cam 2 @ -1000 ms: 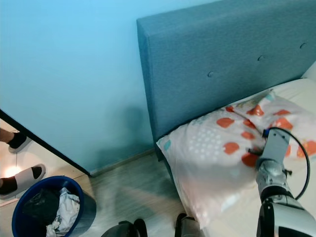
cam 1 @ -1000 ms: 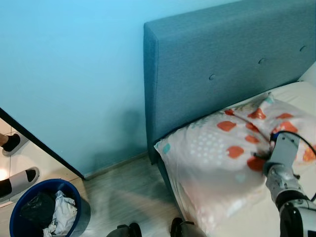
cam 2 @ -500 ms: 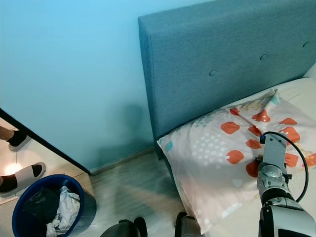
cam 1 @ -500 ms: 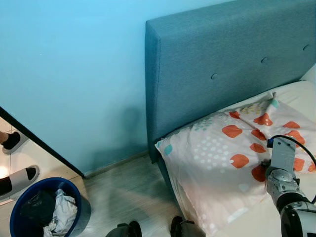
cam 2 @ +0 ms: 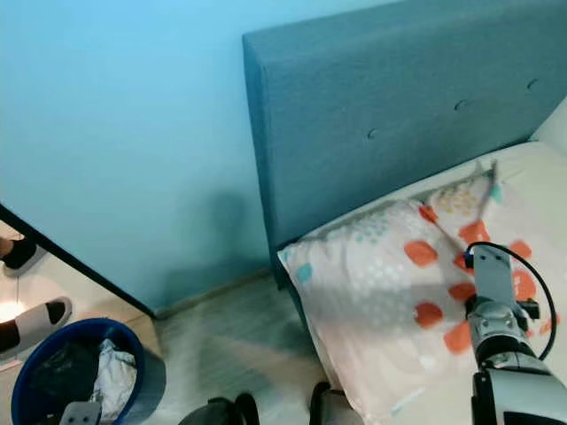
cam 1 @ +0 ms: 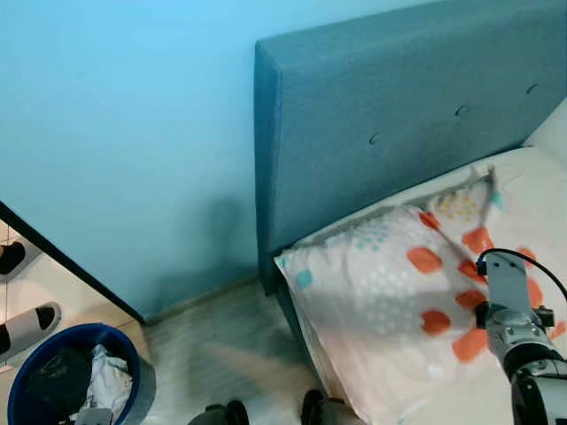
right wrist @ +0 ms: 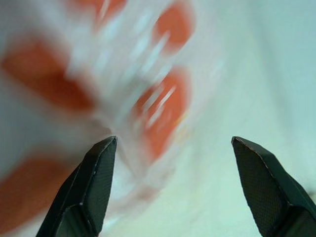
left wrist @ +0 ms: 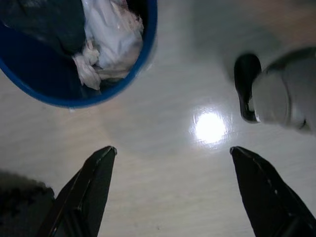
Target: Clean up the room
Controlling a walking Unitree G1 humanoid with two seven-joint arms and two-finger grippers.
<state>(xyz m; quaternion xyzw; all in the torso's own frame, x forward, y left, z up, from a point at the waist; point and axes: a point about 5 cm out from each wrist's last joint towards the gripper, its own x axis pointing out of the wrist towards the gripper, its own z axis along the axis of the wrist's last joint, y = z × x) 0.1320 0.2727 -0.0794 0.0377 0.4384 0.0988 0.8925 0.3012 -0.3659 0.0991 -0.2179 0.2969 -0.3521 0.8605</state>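
Here's the pillow [cam 1: 390, 292], white with orange blotches and pale teal dots, lying at the head of the bed [cam 1: 532, 177], up against the blue-grey padded headboard [cam 1: 390, 115], one corner hanging out over the bed's edge above the floor [cam 1: 221, 345]. It's blurred in the right wrist view (the orange patches smear into streaks). The right claw [right wrist: 173, 163] is just above it, fingers spread wide and gripping nothing, with the orange-and-white fabric close under the fingertips [right wrist: 98, 173] in the wrist view. From the head, the right arm [cam 1: 514, 310] reaches in over the pillow's near side, a black cable looping off the wrist.

Moving outward: the wall [cam 1: 124, 133] is bright blue, running down to pale wood-look flooring. Over on the left, the blue bin [cam 1: 75, 381] sits on the floor, holding crumpled white stuff and something dark. The left claw [left wrist: 173, 163] hangs above the floor near that bin, fingers also parted and empty. Beyond a dark threshold strip at far left, a person's feet in black-and-white slippers [cam 1: 27, 323] stand on lighter tile.
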